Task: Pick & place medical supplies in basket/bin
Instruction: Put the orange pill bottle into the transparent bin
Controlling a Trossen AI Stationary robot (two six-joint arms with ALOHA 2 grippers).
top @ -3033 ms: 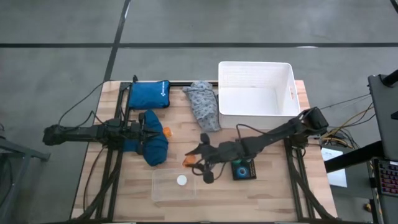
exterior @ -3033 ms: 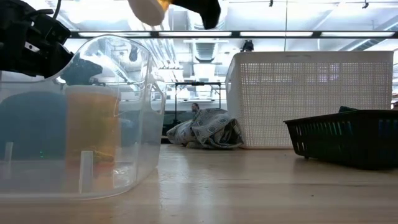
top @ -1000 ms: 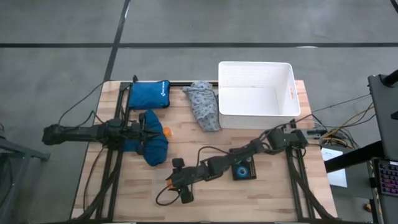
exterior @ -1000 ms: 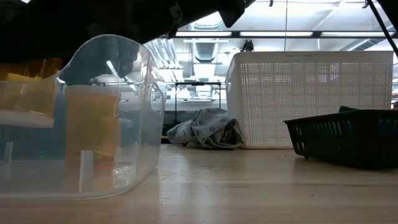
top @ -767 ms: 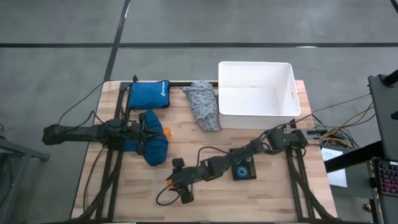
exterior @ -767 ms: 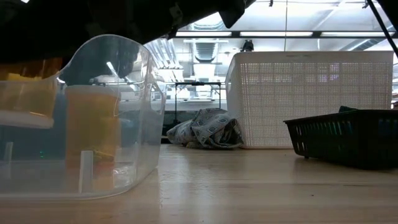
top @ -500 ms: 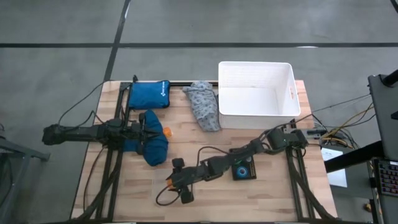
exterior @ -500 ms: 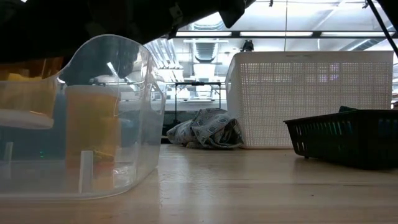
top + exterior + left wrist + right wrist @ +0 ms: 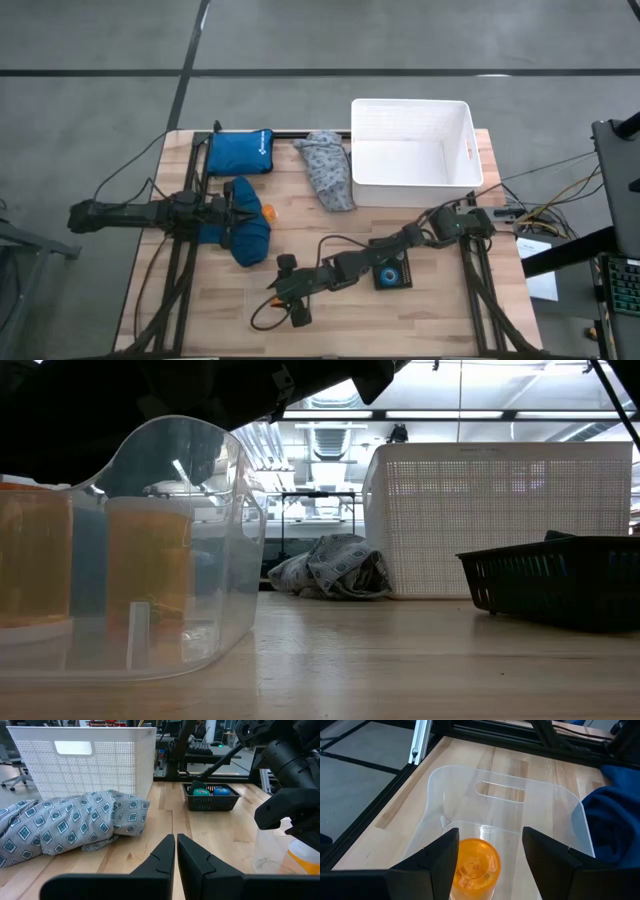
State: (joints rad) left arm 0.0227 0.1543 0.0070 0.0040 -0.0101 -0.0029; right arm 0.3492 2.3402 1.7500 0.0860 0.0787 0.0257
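My right gripper [image 9: 491, 838] is open over a small clear plastic tub [image 9: 470, 775] near the table's near edge [image 9: 283, 292]. An orange pill bottle [image 9: 472, 866] stands on that tub's floor below and between the fingers [image 9: 35, 560]. My left gripper [image 9: 175, 842] is shut and hovers over the dark blue cloth [image 9: 245, 240] at the table's left, beside another orange bottle [image 9: 268, 212]. The pale grey patterned cloth [image 9: 328, 170] lies against the white tub [image 9: 410, 103]. Green [image 9: 201, 792] and blue [image 9: 221, 791] tape rolls sit in a small black basket [image 9: 392, 272].
A bright blue zip pouch [image 9: 240, 152] lies at the far left corner. The white tub's tall mesh wall [image 9: 500, 520] stands at the far right. My right arm stretches low across the table's middle, and its cable loops by the near edge.
The orange bottle, which hung high inside the clear tub under my right gripper, has dropped and now stands upright on the tub's floor. Only my left arm has kept still.
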